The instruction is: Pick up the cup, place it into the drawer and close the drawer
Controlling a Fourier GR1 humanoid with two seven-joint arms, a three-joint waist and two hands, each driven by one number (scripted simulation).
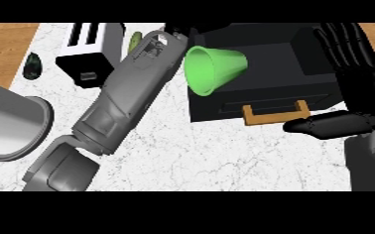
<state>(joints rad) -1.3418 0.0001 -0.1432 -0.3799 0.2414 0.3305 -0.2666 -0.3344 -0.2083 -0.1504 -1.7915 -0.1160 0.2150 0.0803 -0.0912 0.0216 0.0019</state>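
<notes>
- The counter (219, 153) is white marble with grey veins; a wooden strip (15, 44) shows at its far left edge.
- The left hand (176, 29) is mostly hidden beyond its grey forearm; I cannot tell how its fingers stand.
- Just right of that hand, the green cup (214, 69) lies tipped on its side over the black drawer (278, 74), whose tan handle (276, 115) faces the robot.
- The right hand (344, 54) rests with straight fingers at the drawer's right.
- Left of the left forearm stand 1 toaster (89, 49) and a grey bowl (22, 124).
</notes>
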